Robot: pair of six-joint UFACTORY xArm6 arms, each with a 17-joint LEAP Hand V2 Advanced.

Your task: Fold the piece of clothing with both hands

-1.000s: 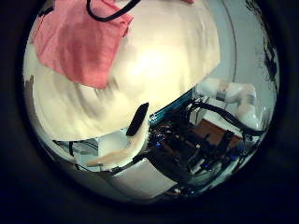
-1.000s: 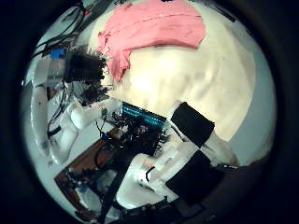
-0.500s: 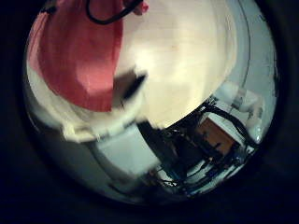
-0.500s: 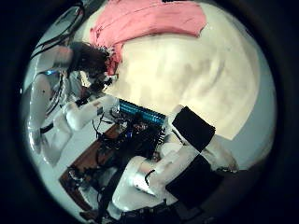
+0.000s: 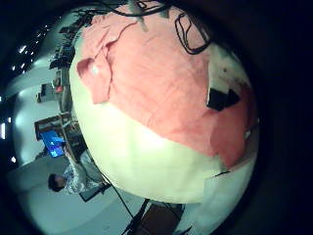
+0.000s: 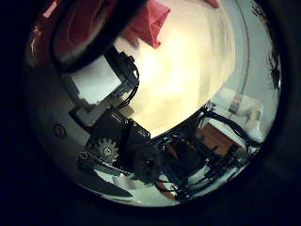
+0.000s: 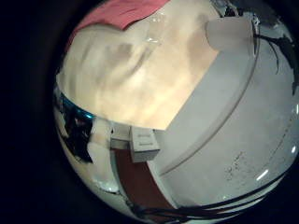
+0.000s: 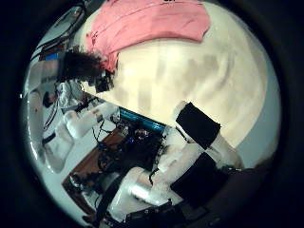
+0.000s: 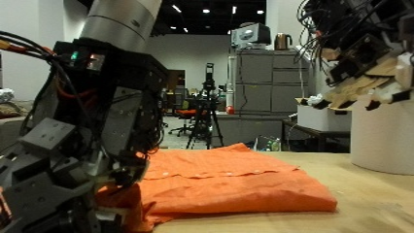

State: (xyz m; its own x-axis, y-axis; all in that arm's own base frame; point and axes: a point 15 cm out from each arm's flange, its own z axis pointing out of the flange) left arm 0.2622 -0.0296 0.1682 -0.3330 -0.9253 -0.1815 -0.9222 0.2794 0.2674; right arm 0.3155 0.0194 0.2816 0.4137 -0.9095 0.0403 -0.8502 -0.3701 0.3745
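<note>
In the outside view an orange garment (image 9: 220, 180) lies folded flat on the pale table (image 9: 369, 199). My left hand (image 9: 71, 184) is down at the garment's near corner, where the cloth bunches under it. The left thumb side palm view shows its fingers (image 6: 99, 89) curled in beside the cloth (image 6: 150, 19). My right hand (image 9: 356, 83) hangs high over the table's far side, fingers relaxed, holding nothing. The right thumb side palm view shows the garment (image 8: 142, 28) away from it.
A tall white cylinder (image 9: 383, 136) stands on the table under my right hand. Grey cabinets (image 9: 265, 97) stand behind the table. Bare table (image 7: 149, 75) lies below the right palm, with the table's edge and floor beyond.
The left hand has come down onto the garment and its fingers have curled into the thumb side view. The right hand has barely moved.
</note>
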